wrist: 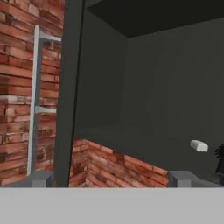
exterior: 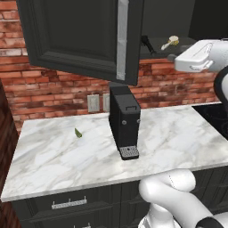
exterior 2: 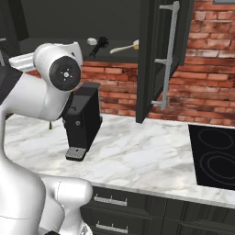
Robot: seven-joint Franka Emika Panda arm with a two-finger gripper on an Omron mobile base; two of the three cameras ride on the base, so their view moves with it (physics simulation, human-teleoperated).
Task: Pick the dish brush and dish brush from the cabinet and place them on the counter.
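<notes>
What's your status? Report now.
Gripper open, empty, facing the cabinet. Black dish brush and cream dish brush on shelf. Doors open, path clear.

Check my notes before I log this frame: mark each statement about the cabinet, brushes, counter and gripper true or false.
1. Both cabinet doors stand open. True.
2. The cream-handled dish brush lies on the counter. False: it lies on the cabinet shelf.
3. The black dish brush is on the shelf next to the cream one. True.
4. The gripper is shut on a brush. False: it is open and holds nothing.
5. A black coffee machine stands on the counter. True.
</notes>
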